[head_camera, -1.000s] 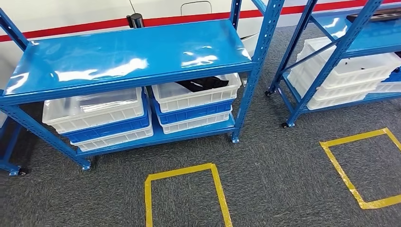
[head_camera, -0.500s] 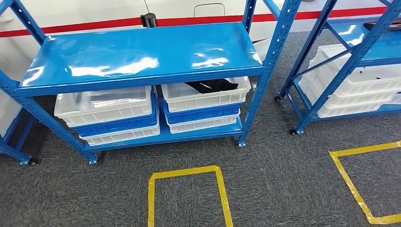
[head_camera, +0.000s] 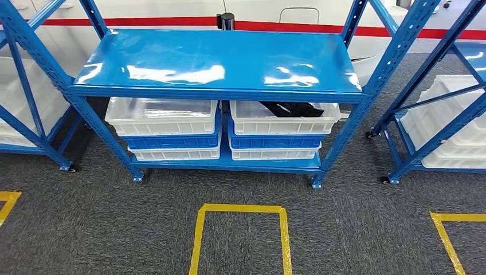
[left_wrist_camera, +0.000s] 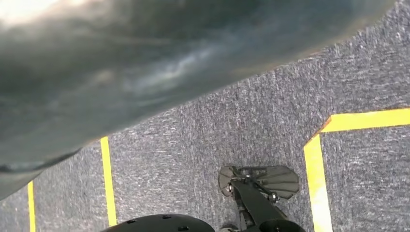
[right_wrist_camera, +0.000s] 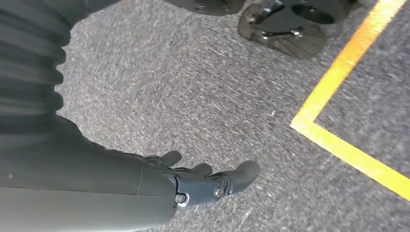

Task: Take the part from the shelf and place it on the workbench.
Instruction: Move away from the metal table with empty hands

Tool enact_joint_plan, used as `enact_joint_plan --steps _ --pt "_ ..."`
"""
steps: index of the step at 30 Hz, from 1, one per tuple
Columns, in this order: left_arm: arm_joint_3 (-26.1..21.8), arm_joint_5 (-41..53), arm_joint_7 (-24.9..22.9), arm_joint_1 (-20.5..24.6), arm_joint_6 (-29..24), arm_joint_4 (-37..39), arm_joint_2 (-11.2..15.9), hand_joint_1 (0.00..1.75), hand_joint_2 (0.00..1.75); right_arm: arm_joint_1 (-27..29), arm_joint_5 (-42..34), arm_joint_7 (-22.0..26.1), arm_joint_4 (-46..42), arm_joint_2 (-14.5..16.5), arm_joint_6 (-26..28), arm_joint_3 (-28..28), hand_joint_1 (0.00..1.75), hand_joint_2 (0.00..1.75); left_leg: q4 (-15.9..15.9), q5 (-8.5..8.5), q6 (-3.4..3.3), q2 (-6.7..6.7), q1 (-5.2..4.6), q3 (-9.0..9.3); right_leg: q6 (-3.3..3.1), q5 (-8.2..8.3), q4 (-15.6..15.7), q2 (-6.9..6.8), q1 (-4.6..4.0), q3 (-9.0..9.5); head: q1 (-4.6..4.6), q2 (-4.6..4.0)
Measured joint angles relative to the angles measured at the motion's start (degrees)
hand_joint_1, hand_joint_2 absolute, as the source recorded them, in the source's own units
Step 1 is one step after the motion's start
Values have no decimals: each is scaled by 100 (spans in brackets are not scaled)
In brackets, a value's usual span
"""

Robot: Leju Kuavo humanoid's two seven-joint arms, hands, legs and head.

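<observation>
Right hand empty above carpet

blue shelf, black part in white bin

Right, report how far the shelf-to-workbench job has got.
Done: nothing yet with the part itself. The black part lies in the right top white bin under the blue shelf. In hand: nothing; the right hand hangs over the grey carpet, holding nothing. The left hand is a blur, so its state is unclear. Left: reaching in, gripping the part, and carrying it to the workbench.
</observation>
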State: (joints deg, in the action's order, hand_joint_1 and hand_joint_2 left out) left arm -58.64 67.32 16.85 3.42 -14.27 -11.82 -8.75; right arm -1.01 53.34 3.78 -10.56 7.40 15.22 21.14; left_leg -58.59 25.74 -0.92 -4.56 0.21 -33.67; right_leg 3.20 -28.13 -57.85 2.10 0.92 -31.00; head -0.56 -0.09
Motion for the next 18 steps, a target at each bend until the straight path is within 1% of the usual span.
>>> enact_joint_plan --steps 1,2,5,7,10,11,12,14,15,16,18 --pt "-1 -3 4 -4 3 0 1 0 0 6 -16 -2 0 1 19 1 0 0 -1 3 23 -17 -10 -4 -38 11 49 -4 -4 6 1 0" --pt "-2 -5 8 -11 4 0 3 0 0 11 -35 0 0 3 44 2 0 0 13 -4 -6 -17 -5 -5 -62 25 56 -13 -5 16 5 0" --pt "-4 -11 14 -22 15 0 6 0 0 24 -60 13 0 5 86 9 0 0 30 -26 -142 4 2 4 -98 53 70 -13 -19 48 5 0" --pt "-4 -16 15 -20 43 0 6 0 0 25 -57 19 0 10 82 10 0 0 49 -33 -143 9 6 22 -110 59 68 -11 -32 51 5 0" --pt "-5 -25 15 -18 82 0 6 0 0 25 -56 20 0 14 73 10 0 0 77 -46 -118 10 9 36 -113 56 66 -10 -40 52 7 0" --pt "-5 -27 15 -18 87 0 6 0 0 25 -56 20 0 13 70 10 0 0 83 -48 -98 11 11 37 -115 55 65 -10 -43 51 6 0" --pt "-6 -27 15 -18 89 0 5 0 0 25 -56 20 0 13 66 10 0 0 87 -49 -60 11 17 36 -118 53 63 -11 -47 50 5 0" --pt "-7 -27 16 -18 99 0 6 0 0 25 -56 20 0 12 57 11 0 0 93 -45 37 11 31 36 -124 49 61 -11 -56 49 4 0" --pt "-7 -27 16 -19 103 0 7 0 0 25 -57 20 0 12 53 11 0 0 94 -43 73 11 37 35 -126 48 60 -11 -59 49 3 0" --pt "-7 -28 17 -19 107 0 7 0 0 25 -57 20 0 11 51 12 0 0 95 -42 88 11 39 34 -126 47 59 -11 -60 48 3 0" --pt "-8 -30 16 -19 112 0 7 0 0 25 -57 20 0 9 49 14 0 0 95 -42 91 11 34 32 -127 47 59 -12 -54 45 2 0"
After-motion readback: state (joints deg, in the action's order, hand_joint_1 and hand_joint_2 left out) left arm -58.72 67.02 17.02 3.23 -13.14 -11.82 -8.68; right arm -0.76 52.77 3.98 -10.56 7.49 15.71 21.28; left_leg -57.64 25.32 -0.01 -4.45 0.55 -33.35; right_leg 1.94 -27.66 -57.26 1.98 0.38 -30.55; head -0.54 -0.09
